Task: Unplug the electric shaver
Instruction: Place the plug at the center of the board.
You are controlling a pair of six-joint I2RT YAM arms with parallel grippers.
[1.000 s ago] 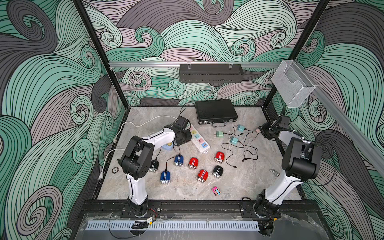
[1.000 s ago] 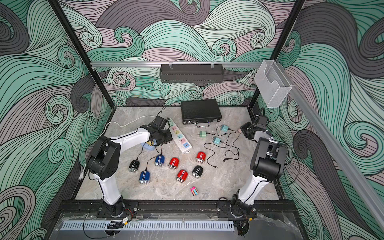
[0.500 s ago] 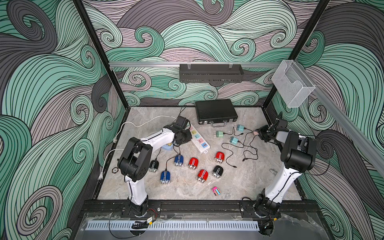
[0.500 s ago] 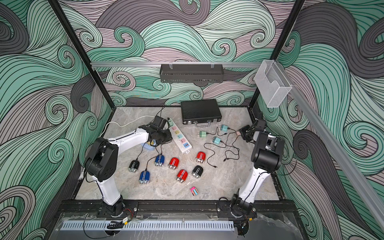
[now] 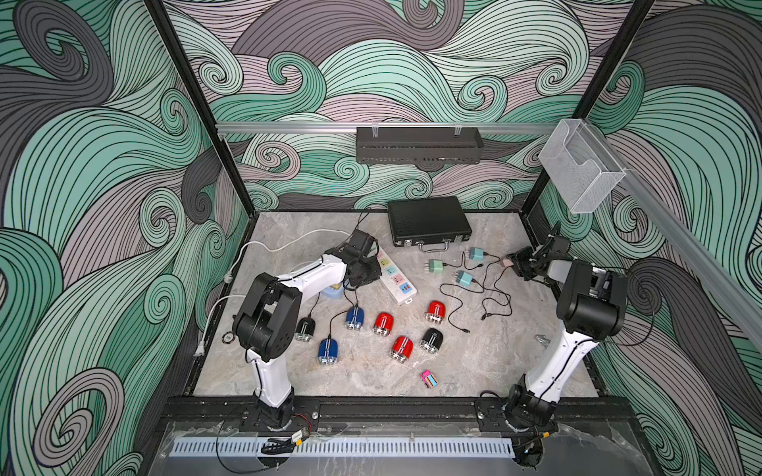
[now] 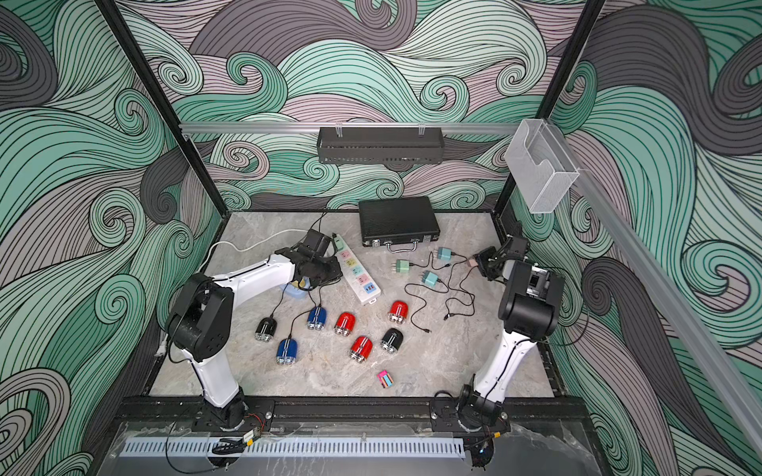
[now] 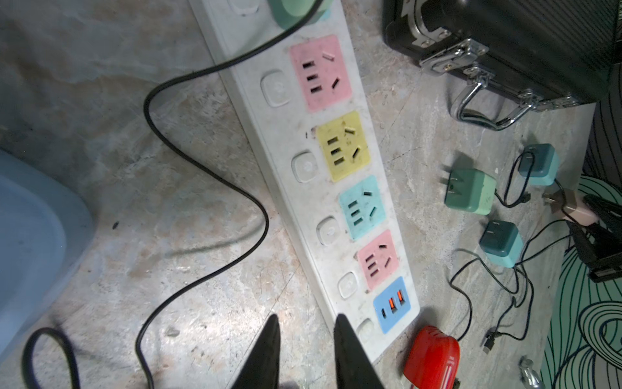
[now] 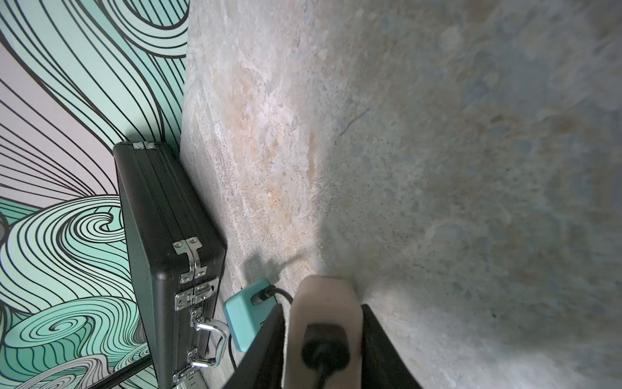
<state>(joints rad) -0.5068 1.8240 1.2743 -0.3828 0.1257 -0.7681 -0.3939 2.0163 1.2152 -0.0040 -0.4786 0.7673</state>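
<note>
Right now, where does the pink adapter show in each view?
In a top view: pink adapter right of the loose cables.
In a top view: same spot.
Left wrist: pink adapter beyond the green adapter.
Right wrist: pink adapter close up, beside a teal adapter.
Shared landmark: black case, in all four.

Seven shavers [image 5: 383, 323], one power strip [image 5: 396, 280]

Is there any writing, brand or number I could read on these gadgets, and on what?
No text is readable anywhere.
green charger: faint side mark, too blurred.
power strip: button symbols, too blurred.
red shaver: top marking, too small.
beige plug: no print shows.
</note>
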